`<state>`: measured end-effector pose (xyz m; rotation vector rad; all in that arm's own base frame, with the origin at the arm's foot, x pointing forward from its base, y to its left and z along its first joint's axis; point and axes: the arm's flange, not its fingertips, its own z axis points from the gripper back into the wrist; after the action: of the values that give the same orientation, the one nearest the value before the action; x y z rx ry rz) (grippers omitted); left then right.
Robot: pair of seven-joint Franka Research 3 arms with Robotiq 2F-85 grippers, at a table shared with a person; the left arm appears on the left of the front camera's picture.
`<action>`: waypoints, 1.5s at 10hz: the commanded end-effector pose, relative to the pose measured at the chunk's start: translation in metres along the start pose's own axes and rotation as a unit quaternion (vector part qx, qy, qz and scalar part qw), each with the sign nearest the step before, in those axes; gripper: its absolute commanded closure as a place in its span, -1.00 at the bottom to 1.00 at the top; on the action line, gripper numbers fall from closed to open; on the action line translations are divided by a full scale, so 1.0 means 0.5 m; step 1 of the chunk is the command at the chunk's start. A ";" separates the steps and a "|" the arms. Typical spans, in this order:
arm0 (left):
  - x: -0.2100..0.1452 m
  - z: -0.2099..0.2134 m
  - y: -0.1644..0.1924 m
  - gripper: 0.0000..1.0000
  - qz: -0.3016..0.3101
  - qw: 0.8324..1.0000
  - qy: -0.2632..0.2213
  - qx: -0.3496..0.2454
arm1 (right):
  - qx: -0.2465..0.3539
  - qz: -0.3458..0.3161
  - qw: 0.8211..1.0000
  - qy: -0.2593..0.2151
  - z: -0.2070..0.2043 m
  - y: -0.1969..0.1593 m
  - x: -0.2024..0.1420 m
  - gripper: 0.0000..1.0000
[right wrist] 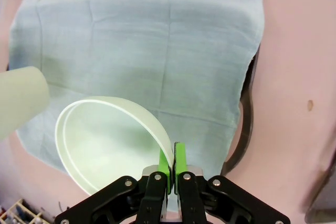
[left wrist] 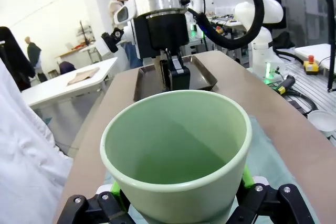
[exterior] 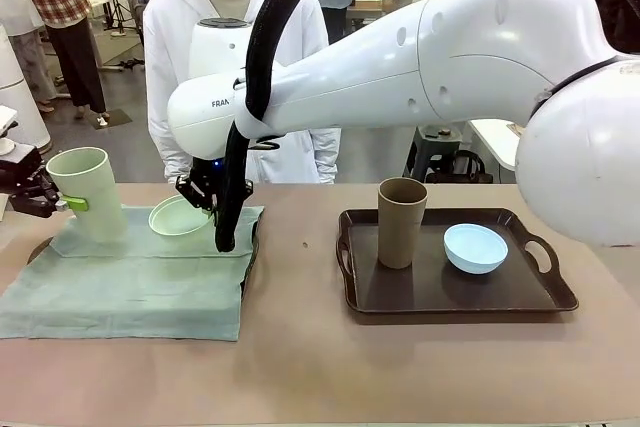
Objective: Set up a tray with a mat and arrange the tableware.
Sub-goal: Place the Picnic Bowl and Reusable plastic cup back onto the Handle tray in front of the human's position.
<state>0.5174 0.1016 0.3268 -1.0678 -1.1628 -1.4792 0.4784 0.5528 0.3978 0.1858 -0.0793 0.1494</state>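
**Front view.** The mat (exterior: 130, 282), a thin, creased grey-green cloth, covers the left tray (exterior: 253, 257). Its near edge spills onto the table (exterior: 300, 367), and its near half lies free. A strip of bare table separates it from the right tray (exterior: 450, 299), which is dark, glossy and has handles. That tray holds the brown tumbler (exterior: 401, 222) with the light blue bowl (exterior: 475, 248) just to its right. The left gripper (exterior: 62, 203) is at the mat's far-left corner, jaws wide, clamping the pale green tumbler (exterior: 85, 192) upright. The right gripper (exterior: 207, 195) holds the pale green bowl (exterior: 178, 217) tilted at the mat's far edge.

**Left wrist view.** Green pads (left wrist: 244, 176) press opposite sides of the matte tumbler wall. The mouth is round and the inside is empty.

**Right wrist view.** The jaws are nearly closed, pinching the bowl's thin rim. Cannot tell whether the bowl touches the cloth.
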 end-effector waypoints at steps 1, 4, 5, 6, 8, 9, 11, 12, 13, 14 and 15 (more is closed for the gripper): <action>-0.014 -0.030 0.004 -0.84 -0.004 1.000 0.007 0.014 | -0.012 0.010 1.000 -0.003 -0.026 0.003 0.008 0.91; -0.041 -0.058 0.012 -0.84 0.003 1.000 0.009 0.004 | -0.004 0.017 1.000 0.003 -0.064 -0.003 0.025 0.91; -0.057 -0.065 0.015 -0.84 0.003 1.000 0.004 0.001 | -0.003 0.017 1.000 0.007 -0.074 -0.007 0.030 0.91; -0.071 -0.065 0.022 -0.84 -0.003 1.000 -0.005 -0.002 | -0.001 0.018 1.000 0.008 -0.081 -0.011 0.037 0.91; -0.087 -0.067 0.024 -0.84 0.001 1.000 -0.018 -0.002 | 0.002 0.020 1.000 0.009 -0.091 -0.015 0.041 0.91; -0.094 -0.070 0.023 -0.84 0.004 1.000 -0.017 -0.003 | 0.004 0.022 1.000 0.011 -0.097 -0.015 0.042 0.91; -0.095 -0.070 0.024 -1.00 0.006 1.000 -0.004 -0.004 | 0.004 0.026 1.000 0.018 -0.103 -0.018 0.047 0.00; -0.088 -0.065 0.024 -1.00 0.001 1.000 0.006 -0.003 | 0.003 0.025 1.000 0.017 -0.099 -0.018 0.047 -0.29; -0.087 -0.062 0.023 -1.00 0.001 1.000 0.009 -0.003 | 0.000 0.024 1.000 0.014 -0.091 -0.021 0.043 -1.00; -0.079 -0.054 0.022 -1.00 0.002 1.000 0.014 -0.002 | 0.001 0.023 1.000 0.011 -0.083 -0.020 0.040 -1.00; -0.074 -0.047 0.018 -1.00 0.011 1.000 0.024 -0.001 | 0.002 0.022 1.000 0.010 -0.076 -0.020 0.035 -1.00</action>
<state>0.5353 0.0801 0.2831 -1.0770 -1.1217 -1.4657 0.5005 0.5526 0.3529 0.1715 -0.0628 0.1923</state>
